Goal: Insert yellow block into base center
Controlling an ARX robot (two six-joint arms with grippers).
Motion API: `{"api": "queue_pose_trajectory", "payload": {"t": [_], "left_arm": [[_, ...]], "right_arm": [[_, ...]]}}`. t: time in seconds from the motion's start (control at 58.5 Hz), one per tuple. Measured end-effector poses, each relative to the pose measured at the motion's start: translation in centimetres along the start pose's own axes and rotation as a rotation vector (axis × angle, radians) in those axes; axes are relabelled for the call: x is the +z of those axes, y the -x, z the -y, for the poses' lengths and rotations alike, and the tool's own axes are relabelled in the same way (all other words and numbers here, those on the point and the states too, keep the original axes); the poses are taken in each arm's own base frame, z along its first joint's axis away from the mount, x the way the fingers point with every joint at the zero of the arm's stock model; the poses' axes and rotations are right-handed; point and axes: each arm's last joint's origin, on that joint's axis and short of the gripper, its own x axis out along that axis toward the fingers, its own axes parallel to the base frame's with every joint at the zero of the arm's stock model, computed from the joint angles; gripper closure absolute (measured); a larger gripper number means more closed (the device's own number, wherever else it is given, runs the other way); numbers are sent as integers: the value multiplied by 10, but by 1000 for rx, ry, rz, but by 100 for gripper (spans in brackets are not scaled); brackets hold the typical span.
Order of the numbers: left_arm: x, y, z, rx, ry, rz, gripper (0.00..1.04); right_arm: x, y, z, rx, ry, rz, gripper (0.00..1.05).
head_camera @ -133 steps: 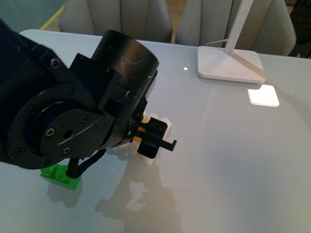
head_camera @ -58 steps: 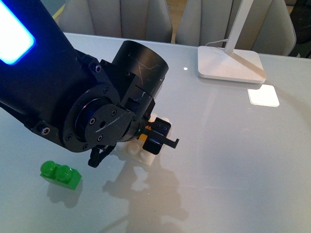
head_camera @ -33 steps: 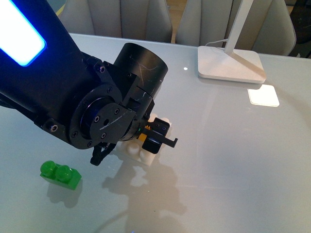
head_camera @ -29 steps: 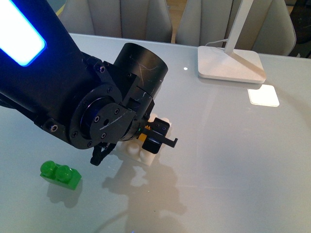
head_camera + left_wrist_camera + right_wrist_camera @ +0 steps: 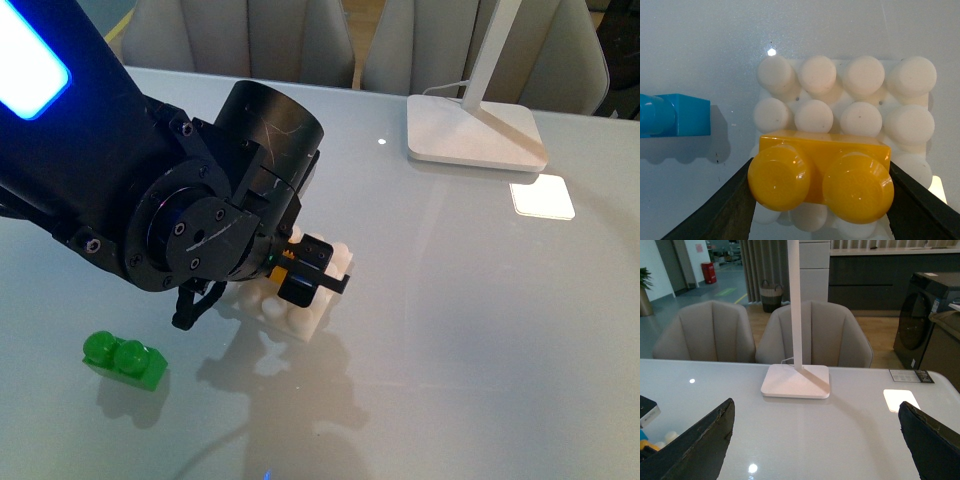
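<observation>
2 left jaws clamp the yellow block (image 5: 820,180) over the base (image 5: 860,80), seemingly off its middle studs; placing step: align centre, press down. right jaws stand apart, empty.

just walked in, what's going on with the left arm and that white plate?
The left claw is shut on the yellow block, holding it over the studs of the base, near its middle. Whether the block is pressed in can't be told from these views. The right claw is open and handles nothing, facing the lamp.
</observation>
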Motion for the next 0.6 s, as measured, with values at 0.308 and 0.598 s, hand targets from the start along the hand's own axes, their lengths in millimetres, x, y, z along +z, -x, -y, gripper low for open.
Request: {"api": "queue_pose_trajectory", "payload": {"t": [0.308, 0.598], "left_arm": [[-1, 1, 4, -5, -12, -3, 42], [-1, 2, 8, -11, -28, -7, 42]], "right_arm": [[0, 0, 0, 0, 0, 0, 9], [0, 0, 0, 0, 0, 0, 9]]}}
